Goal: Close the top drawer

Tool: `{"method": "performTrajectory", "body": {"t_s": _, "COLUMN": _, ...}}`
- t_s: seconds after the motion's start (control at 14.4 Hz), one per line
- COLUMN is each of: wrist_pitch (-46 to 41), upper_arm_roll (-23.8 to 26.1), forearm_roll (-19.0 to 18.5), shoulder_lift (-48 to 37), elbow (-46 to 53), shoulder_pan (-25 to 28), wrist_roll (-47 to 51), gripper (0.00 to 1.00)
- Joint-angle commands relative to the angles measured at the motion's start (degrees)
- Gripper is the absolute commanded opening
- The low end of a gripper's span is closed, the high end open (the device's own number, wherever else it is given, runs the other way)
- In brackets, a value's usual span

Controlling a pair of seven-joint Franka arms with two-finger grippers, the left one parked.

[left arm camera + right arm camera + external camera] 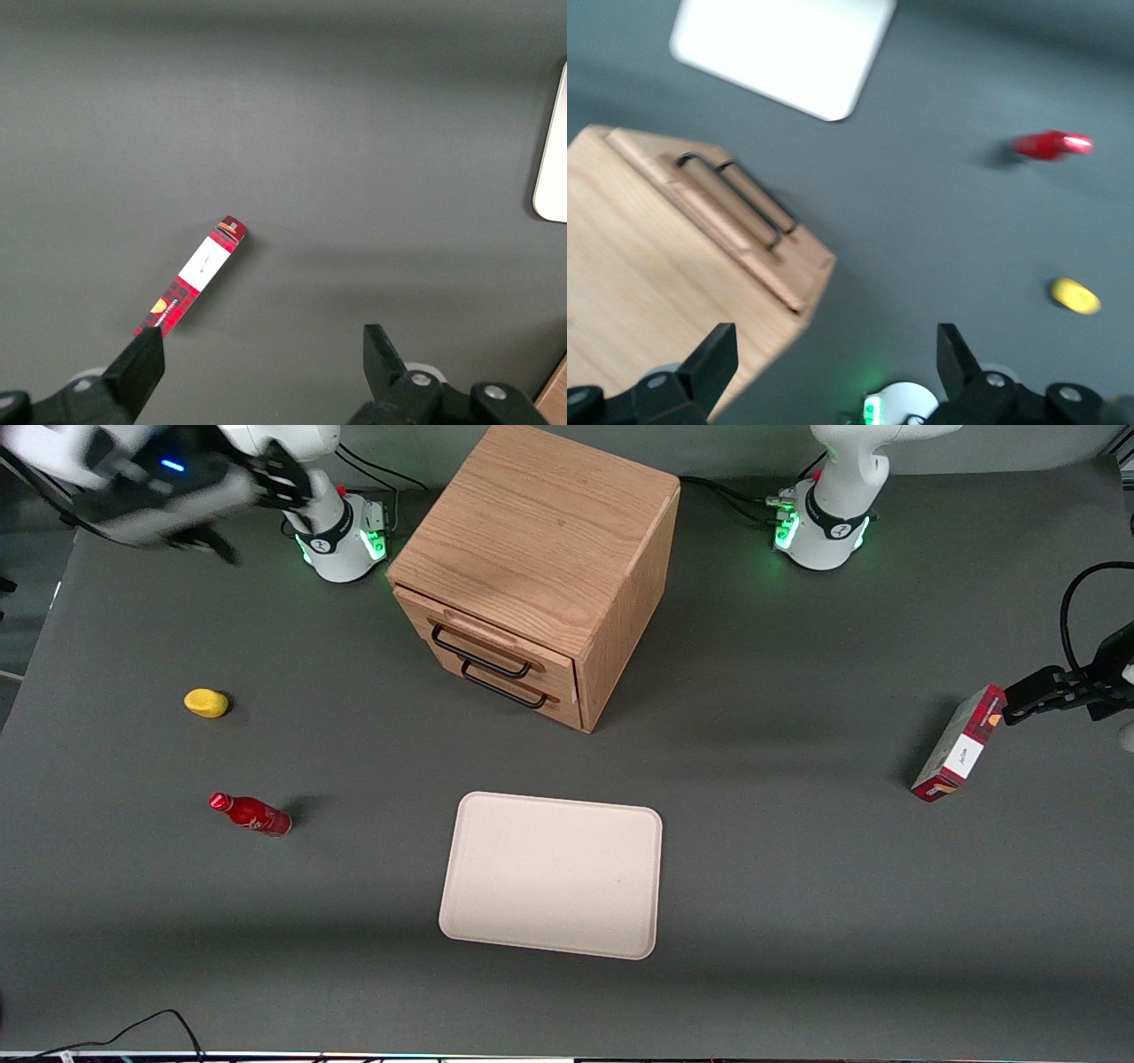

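- Pale beige rectangular plastic tray (pixel 551 874) lies flat on the dark grey tabletop (pixel 797 868), nearest the front camera of all the things, in front of the cabinet's drawer fronts but well apart from them.
- Small red bottle (pixel 251 814) stands upright toward the working arm's end of the tabletop; a yellow rounded lump (pixel 205 703) sits farther from the front camera than the bottle, the two apart.
- Red-and-white plaid carton (pixel 960 742) stands tilted toward the parked arm's end of the tabletop.
- Light-oak wooden cabinet (pixel 540 540) stands mid-tabletop, farther from the front camera than the tray, turned at an angle.
- Shallow light-oak top drawer (pixel 483 636) with thin black wire bar handle (pixel 478 654) sits in the cabinet's upper slot, its front panel jutting slightly out from the cabinet face; wrist view shows the same small ledge. Lower drawer (pixel 518 688) with a like black handle sits beneath it.
- Right arm is raised high, near its base at the working arm's end, wrist angled down toward the tabletop.
- Gripper (pixel 837 359) hangs in the air above the tabletop beside the cabinet, well apart from the drawer handle. Black fingers (pixel 716 354) are spread wide, nothing between them, touching nothing.
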Motion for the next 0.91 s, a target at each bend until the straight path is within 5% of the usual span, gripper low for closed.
{"method": "performTrajectory", "body": {"t_s": 0.0, "wrist_pitch": -1.23, "upper_arm_roll": -7.12, "forearm_roll": -4.31, "shoulder_lift": -2.18, "elbow": -0.01, "shoulder_pan": -0.20, "wrist_roll": 0.87, "gripper": 1.00}}
{"method": "performTrajectory", "body": {"t_s": 0.21, "wrist_pitch": -1.34, "upper_arm_roll": -14.16, "forearm_roll": -4.33, "shoulder_lift": -4.64, "elbow": -6.82, "shoulder_pan": -0.28, "wrist_roll": 0.25, "gripper": 1.00}}
{"method": "performTrajectory", "body": {"t_s": 0.42, "wrist_pitch": 5.51, "upper_arm_roll": -15.32, "forearm_roll": -4.68, "shoulder_lift": -10.26, "elbow": -17.38, "shoulder_pan": -0.37, "wrist_roll": 0.16, "gripper": 1.00}}
{"method": "performTrajectory", "body": {"t_s": 0.84, "wrist_pitch": 5.27, "upper_arm_roll": -14.44, "forearm_roll": -7.41, "shoulder_lift": -6.24, "elbow": -12.59, "shoulder_pan": 0.16, "wrist_roll": 1.04, "gripper": 1.00}}
